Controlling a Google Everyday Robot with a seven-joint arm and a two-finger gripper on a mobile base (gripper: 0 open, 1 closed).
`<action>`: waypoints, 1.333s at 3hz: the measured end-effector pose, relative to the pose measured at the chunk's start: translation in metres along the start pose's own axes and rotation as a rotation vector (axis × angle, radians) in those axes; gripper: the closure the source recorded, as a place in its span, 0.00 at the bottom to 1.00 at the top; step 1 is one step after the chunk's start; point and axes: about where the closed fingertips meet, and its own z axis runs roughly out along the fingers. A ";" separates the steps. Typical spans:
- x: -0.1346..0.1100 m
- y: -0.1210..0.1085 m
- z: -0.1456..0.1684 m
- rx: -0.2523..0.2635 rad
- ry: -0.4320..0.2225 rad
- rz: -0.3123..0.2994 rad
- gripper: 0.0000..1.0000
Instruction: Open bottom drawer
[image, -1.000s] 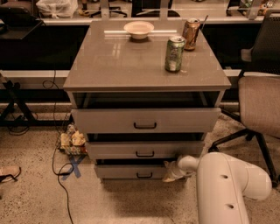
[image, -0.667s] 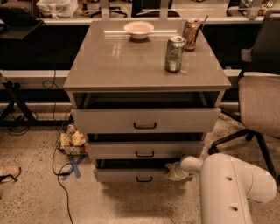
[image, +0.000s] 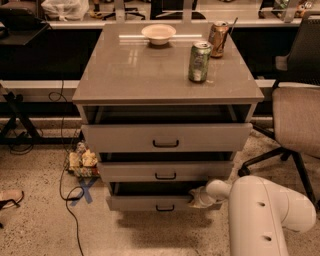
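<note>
The grey-beige cabinet has three drawers, all pulled out a little. The bottom drawer is the lowest one, with a shallow flat front and a small black bar handle; a dark gap shows above its front. My white arm reaches in from the lower right. My gripper is at the right end of the bottom drawer's top edge, right of the handle. The middle drawer and the taller top drawer sit above it.
On the cabinet top stand a green can, a brown can and a white bowl. An office chair stands to the right. Small clutter, a cable and blue tape lie on the floor at the left.
My arm has shifted slightly to the right and toward the camera. The bottom drawer's front has come out a little, with the dark gap above it wider.
</note>
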 end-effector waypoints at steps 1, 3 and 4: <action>-0.001 0.003 0.002 -0.005 -0.002 0.000 0.73; -0.002 0.004 0.003 -0.007 -0.002 0.000 0.27; -0.002 0.006 0.005 -0.010 -0.004 0.000 0.04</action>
